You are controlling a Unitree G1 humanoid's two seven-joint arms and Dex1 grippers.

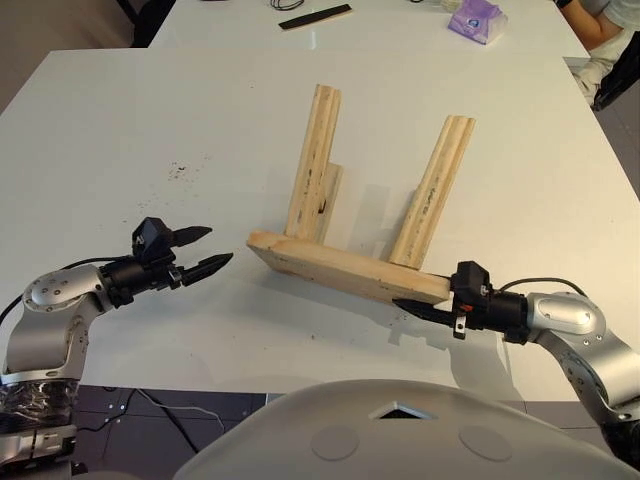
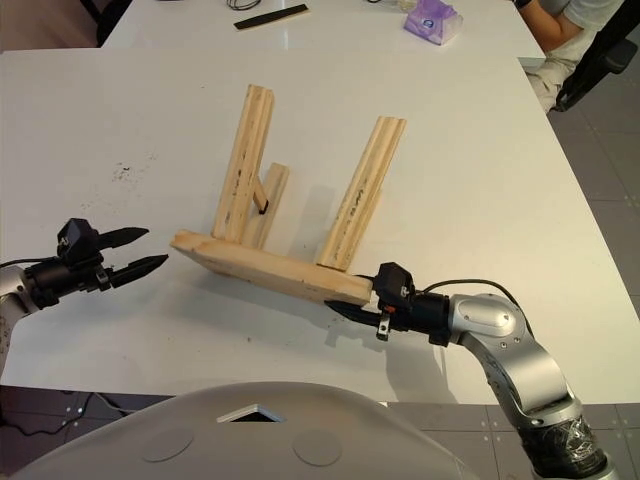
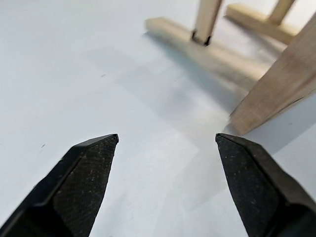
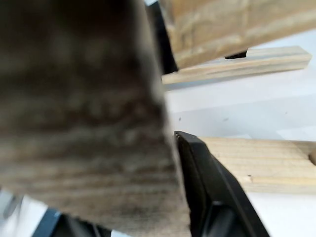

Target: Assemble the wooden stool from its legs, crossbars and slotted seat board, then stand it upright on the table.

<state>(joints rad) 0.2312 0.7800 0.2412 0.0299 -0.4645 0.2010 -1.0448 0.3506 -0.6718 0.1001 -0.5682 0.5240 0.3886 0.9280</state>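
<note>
Fully built stool (image 1: 350, 230) lies on the white matte table (image 1: 120, 120), near its front edge and toward the right arm's side. It is pale unfinished softwood with visible grain, square-cut ends and grooved faces on the legs. The seat board (image 1: 340, 265) is a flat rectangular plank tipped onto one long edge. Its long axis runs across the table, with the right end nearer the robot than the left end. Two legs rise from its far face and lean away from the robot, roughly parallel: left leg (image 1: 312, 160) and right leg (image 1: 432, 190). A shorter wooden piece (image 1: 330, 195) sits just behind the left leg; how it joins cannot be made out. Left gripper (image 1: 218, 246) hangs just off the board's left end without touching it, jaws spread. In the left wrist view its fingers (image 3: 84, 182) are black wedges with cross-hatched pads. Right gripper (image 1: 410, 306) is clamped on the board's right end, one black finger under the lower edge. Dark specks (image 1: 180, 172) mark the table on the left; a black flat strip (image 1: 315, 16) and a purple soft pack (image 1: 475, 20) lie at the far side.
</note>
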